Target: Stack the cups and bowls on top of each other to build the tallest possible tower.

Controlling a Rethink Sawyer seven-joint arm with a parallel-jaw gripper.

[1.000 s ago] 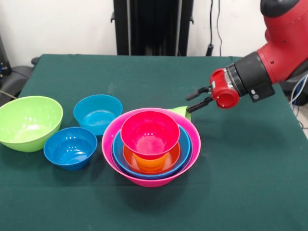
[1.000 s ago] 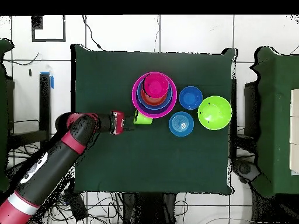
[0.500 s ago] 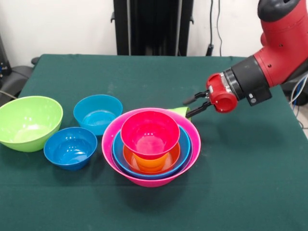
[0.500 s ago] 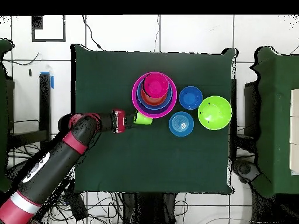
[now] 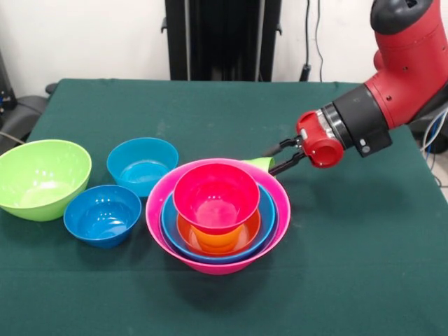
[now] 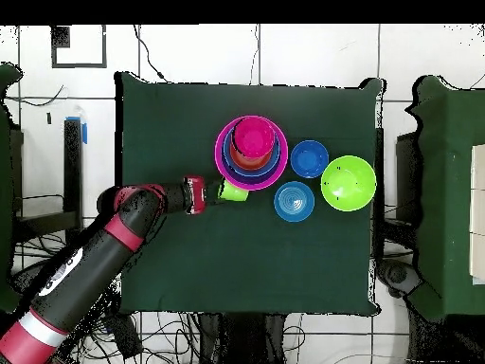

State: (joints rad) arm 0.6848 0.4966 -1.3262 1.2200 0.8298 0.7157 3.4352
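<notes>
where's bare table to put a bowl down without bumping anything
Front view: open cloth in front of the tower along the near table edge, and across the far side behind the teal bowl. Crowded: the lime bowl and dark blue bowl cluster, and by the claw at the green cup.

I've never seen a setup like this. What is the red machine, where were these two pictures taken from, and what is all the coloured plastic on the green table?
The red and black machine is a robot arm; its gripper is the small two-fingered claw at its end. One picture looks across the table at the robot, the other straight down from above.

On the dark green cloth-covered table stands a stack of glossy plastic bowls: a big pink bowl holding a blue one, an orange one and a red-pink bowl on top. Beside it sit a sky blue bowl, a dark blue bowl and a large lime green bowl.

The gripper's open fingers reach around a lime green plastic cup lying behind the stack. It is mostly hidden in the front view, and nothing is lifted.
</notes>
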